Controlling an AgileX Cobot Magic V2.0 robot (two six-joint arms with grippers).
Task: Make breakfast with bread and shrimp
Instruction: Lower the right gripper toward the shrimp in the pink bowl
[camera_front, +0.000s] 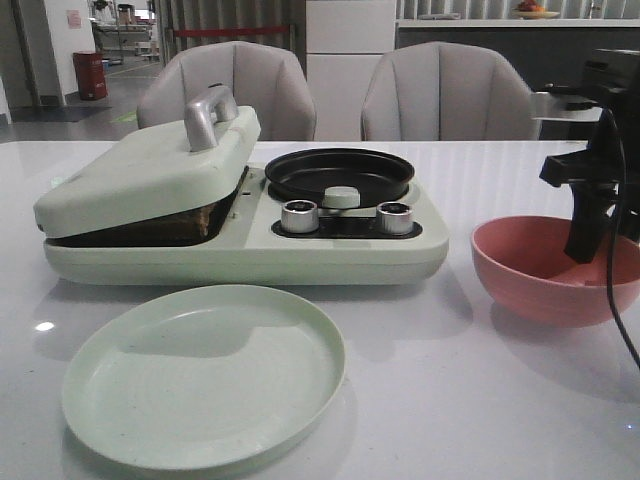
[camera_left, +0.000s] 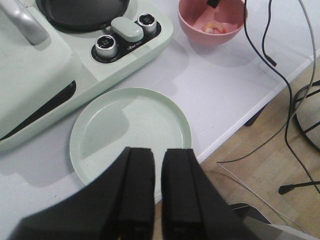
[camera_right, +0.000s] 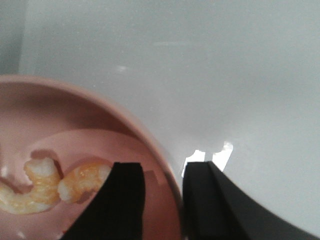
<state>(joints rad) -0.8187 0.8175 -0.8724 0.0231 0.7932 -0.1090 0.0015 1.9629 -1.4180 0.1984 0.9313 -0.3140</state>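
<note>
Two curled shrimp (camera_right: 37, 187) lie in the pink bowl (camera_front: 520, 270) at the right; they also show in the left wrist view (camera_left: 215, 28). My right gripper (camera_right: 164, 172) is open and astride the bowl's rim (camera_right: 150, 145), one finger inside beside a shrimp (camera_right: 85, 180), the other outside; it reaches down into the bowl in the front view (camera_front: 582, 250). The bread is mostly hidden; a brown edge (camera_front: 205, 218) shows under the tilted lid. My left gripper (camera_left: 157, 152) is partly open and empty above the near edge of the green plate (camera_left: 130, 125).
The pale green breakfast maker (camera_front: 250, 255) has a lid with a metal handle (camera_front: 208, 115), a black round pan (camera_front: 340, 172), a green knob (camera_front: 341, 197) and two metal dials. The green plate (camera_front: 205, 375) lies in front. Cables (camera_left: 280, 75) hang off the table's edge.
</note>
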